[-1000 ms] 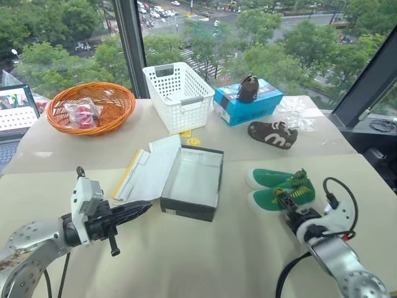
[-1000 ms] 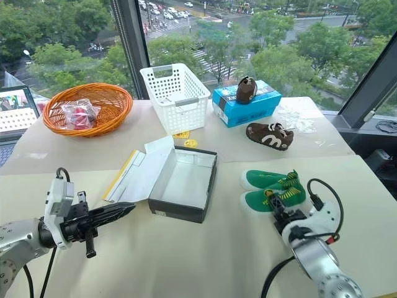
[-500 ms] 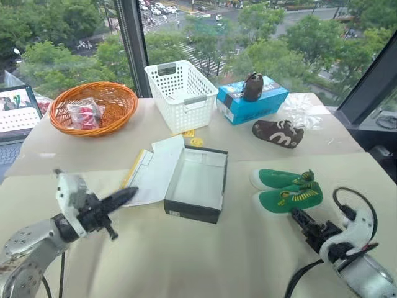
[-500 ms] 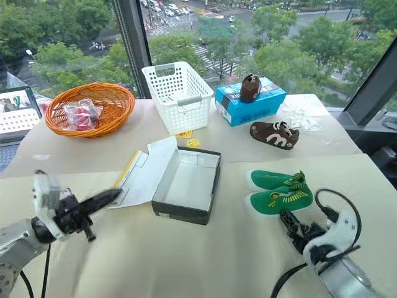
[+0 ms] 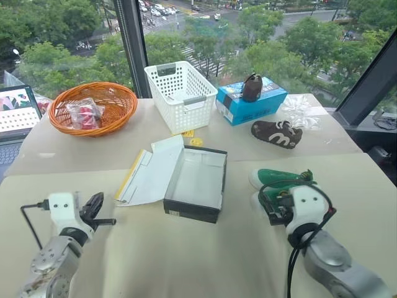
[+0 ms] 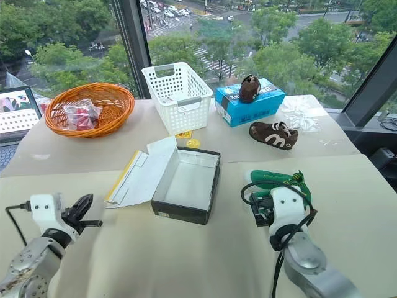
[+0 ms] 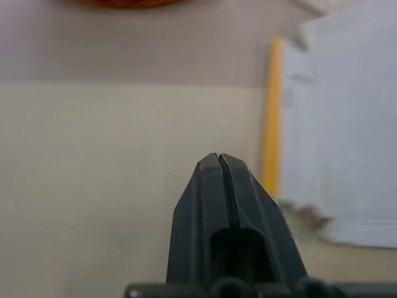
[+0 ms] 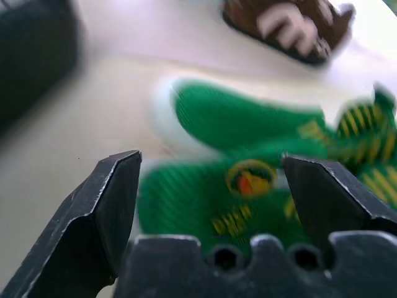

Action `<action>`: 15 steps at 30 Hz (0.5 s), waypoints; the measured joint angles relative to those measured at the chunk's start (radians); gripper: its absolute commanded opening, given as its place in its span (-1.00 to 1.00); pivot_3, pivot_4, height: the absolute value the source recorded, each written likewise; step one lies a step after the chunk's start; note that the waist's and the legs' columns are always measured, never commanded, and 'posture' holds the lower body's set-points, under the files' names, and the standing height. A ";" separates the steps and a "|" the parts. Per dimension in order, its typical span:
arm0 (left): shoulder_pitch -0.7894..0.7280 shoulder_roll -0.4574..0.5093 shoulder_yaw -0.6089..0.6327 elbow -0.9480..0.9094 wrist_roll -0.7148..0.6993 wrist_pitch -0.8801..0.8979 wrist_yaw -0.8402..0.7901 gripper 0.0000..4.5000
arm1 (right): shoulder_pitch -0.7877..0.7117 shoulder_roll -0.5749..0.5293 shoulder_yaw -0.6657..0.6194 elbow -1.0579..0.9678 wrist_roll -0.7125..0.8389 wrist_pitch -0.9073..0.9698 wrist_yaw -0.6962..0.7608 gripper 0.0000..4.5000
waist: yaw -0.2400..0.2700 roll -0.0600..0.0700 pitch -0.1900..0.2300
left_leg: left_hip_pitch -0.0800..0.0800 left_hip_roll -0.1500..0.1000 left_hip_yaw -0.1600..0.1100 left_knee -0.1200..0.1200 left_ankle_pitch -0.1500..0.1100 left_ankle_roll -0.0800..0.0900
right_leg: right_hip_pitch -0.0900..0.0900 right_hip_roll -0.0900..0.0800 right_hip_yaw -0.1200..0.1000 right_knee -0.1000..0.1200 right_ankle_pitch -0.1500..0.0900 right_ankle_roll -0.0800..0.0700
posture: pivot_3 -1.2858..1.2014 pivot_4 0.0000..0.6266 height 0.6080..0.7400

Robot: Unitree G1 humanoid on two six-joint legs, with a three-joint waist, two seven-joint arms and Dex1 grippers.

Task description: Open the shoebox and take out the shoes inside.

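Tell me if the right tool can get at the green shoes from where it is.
Probably yes: the right tool is open, pointing at the green shoes just ahead, with nothing between them.

Left gripper, fingers pressed together, no longer points in toward the open shoebox: it has swung out to the table's near left, now aimed forward along the table and sitting lower, further from the box. Right gripper has rolled at the wrist and shifted inward. Its wide-spread fingers now straddle the nearer of the green shoes, with its white housing covering that shoe from the head views.
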 measured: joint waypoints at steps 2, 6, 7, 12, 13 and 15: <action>0.023 -0.033 -0.004 -0.009 0.033 -0.040 0.012 -1.00 | 0.002 0.057 0.010 0.023 -0.053 -0.009 -0.015 0.91 | 0.000 0.000 0.000 | 0.000 0.000 0.000 0.000 0.000 0.000 | 0.000 -0.001 -0.001 0.000 0.000 0.000 | 0.03 -0.52 0.94; 0.047 -0.092 -0.043 -0.035 0.040 -0.064 0.019 -1.00 | 0.019 0.132 0.025 0.051 -0.155 -0.026 -0.012 0.91 | 0.001 0.000 0.000 | 0.000 -0.001 -0.001 0.000 -0.001 0.001 | 0.000 -0.001 -0.003 0.000 0.000 0.000 | 0.03 -0.52 0.94; 0.046 -0.100 -0.046 -0.039 0.041 -0.067 0.019 -1.00 | 0.024 0.156 0.025 0.054 -0.166 -0.029 -0.010 0.91 | 0.000 0.000 0.000 | 0.000 -0.001 -0.002 0.000 -0.001 0.001 | 0.000 -0.001 -0.003 0.000 0.000 0.000 | 0.03 -0.52 0.94; 0.044 -0.120 -0.071 -0.052 0.057 -0.084 0.019 -1.00 | 0.025 0.195 0.024 0.069 -0.225 -0.039 0.029 0.91 | -0.002 0.000 0.000 | 0.001 -0.001 -0.002 0.000 0.000 0.001 | 0.001 0.001 -0.003 0.002 0.000 0.000 | 0.03 -0.52 0.94; 0.043 -0.123 -0.074 -0.052 0.064 -0.087 0.021 -1.00 | 0.025 0.198 0.024 0.070 -0.238 -0.039 0.040 0.91 | -0.002 0.000 0.000 | 0.001 -0.002 -0.002 0.001 0.000 0.001 | 0.001 0.002 -0.003 0.002 0.000 0.000 | 0.03 -0.52 0.94; 0.043 -0.128 -0.075 -0.052 0.071 -0.094 0.023 -1.00 | 0.025 0.209 0.022 0.070 -0.254 -0.039 0.055 0.91 | -0.002 0.000 0.000 | 0.001 -0.002 -0.002 0.001 0.000 0.001 | 0.001 0.003 -0.003 0.003 0.000 0.000 | 0.03 -0.52 0.94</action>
